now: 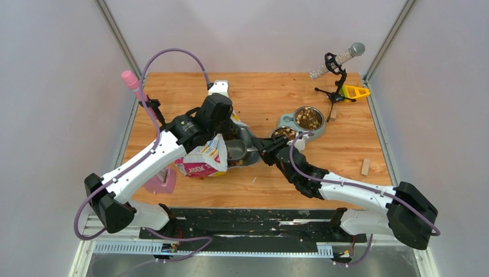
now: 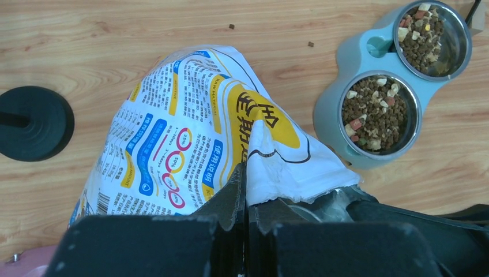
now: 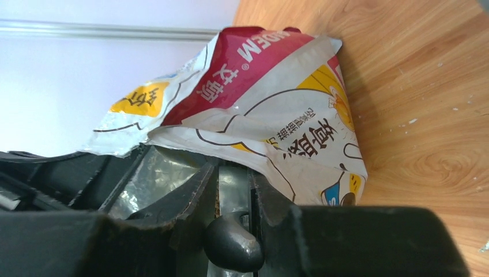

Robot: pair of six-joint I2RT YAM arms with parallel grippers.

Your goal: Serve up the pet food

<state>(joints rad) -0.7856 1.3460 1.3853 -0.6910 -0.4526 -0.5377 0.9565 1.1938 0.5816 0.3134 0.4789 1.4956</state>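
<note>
The pet food (image 2: 375, 112) fills both steel cups of the pale blue double bowl (image 2: 331, 104), brown kibble with coloured bits; from above it shows as pet food (image 1: 308, 118). The printed bag (image 1: 202, 158) stands left of the bowl with its mouth open toward it. My left gripper (image 2: 247, 173) is shut on the bag's (image 2: 184, 133) torn top edge. My right gripper (image 3: 233, 173) is shut on the grey scoop's handle (image 3: 233, 196), which reaches into the silver-lined mouth of the bag (image 3: 277, 98). From above, the scoop (image 1: 236, 151) lies in the opening, with the right gripper (image 1: 266, 149) beside the bowl.
A pink microphone on a stand (image 1: 130, 78) rises at the back left, its black base (image 2: 32, 124) beside the bag. A silver microphone stand (image 1: 340, 60) and a yellow piece (image 1: 354, 91) are at the back right. A wooden block (image 1: 365, 166) lies right. Loose kibble (image 2: 310, 44) dots the table.
</note>
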